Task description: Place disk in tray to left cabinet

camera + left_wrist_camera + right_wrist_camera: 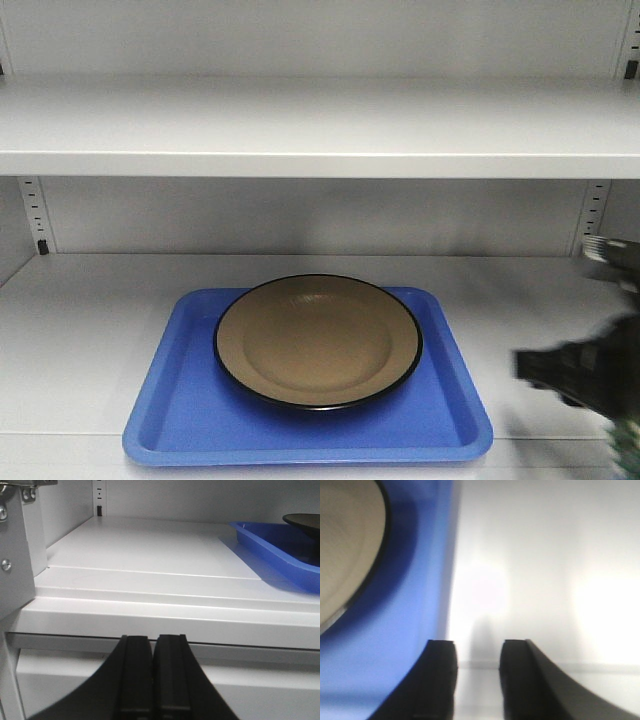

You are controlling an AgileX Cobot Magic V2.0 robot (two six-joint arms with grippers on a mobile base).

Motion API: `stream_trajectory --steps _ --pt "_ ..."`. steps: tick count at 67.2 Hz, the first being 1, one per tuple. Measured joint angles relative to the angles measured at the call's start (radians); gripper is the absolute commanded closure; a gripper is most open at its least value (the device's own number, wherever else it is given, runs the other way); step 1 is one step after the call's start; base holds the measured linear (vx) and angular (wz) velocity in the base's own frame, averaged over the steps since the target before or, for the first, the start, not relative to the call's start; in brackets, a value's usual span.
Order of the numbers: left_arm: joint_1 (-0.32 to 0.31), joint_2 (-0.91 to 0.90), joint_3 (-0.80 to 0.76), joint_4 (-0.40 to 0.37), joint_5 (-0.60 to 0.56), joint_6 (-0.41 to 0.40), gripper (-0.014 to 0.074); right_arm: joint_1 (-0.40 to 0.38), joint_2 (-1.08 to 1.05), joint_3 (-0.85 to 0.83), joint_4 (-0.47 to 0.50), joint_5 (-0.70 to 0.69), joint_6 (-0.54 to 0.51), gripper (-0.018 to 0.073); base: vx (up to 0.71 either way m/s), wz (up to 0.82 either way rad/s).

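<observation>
1. The disk [318,342] lies flat inside the tray [200,400], set toward the tray's back edge and roughly centred between its left and right rims.
2. The tray rests on the lower shelf [80,330] of the cabinet [300,125], at the middle of the shelf's front edge, with its near rim reaching that edge.
3. Bare shelf surface shows on both sides of the tray, and slotted uprights [36,212] stand at the back corners.
4. The right gripper [585,375] shows as a dark blurred shape near the shelf's front right corner, apart from the tray.
5. In the right wrist view, the right gripper's [477,672] jaws are spread with a clear gap and nothing between them; they sit over bare shelf just beside the tray's [420,630] right rim, with the disk [345,545] at the upper left.
6. The left gripper [152,672] hangs below the shelf's front left edge, its fingers pressed together on nothing.
7. From there the tray [270,545] shows at the right, well apart from it.
</observation>
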Motion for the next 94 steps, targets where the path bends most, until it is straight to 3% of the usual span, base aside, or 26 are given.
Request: stream_trajectory --steps 14,23,37,52,61,79,94 --pt "0.000 0.000 0.000 0.000 0.000 0.000 0.0603 -0.116 -0.369 0.334 -0.039 -0.085 0.000 0.0571 0.00 0.00" --pt "0.000 0.000 0.000 0.000 0.000 0.000 0.0603 -0.167 -0.604 0.525 -0.049 -0.129 -0.037 0.0571 0.00 0.00" --pt "0.000 0.000 0.000 0.000 0.000 0.000 0.0603 -0.183 -0.905 0.769 -0.029 -0.178 -0.219 0.0568 0.00 0.00" --pt "0.000 0.000 0.000 0.000 0.001 0.000 0.0603 -0.183 -1.159 0.983 -0.002 -0.288 -0.256 0.0568 0.00 0.00" --pt "0.000 0.000 0.000 0.000 0.002 0.000 0.0603 -0.171 -1.177 1.012 -0.008 -0.377 -0.256 0.0568 0.00 0.00" --pt "0.000 0.000 0.000 0.000 0.001 0.000 0.0603 -0.073 -1.175 1.012 -0.155 -0.486 -0.256 0.0568 0.00 0.00" --pt "0.000 0.000 0.000 0.000 0.001 0.000 0.0603 -0.096 -1.175 1.012 -0.141 -0.493 -0.249 0.0568 0.00 0.00"
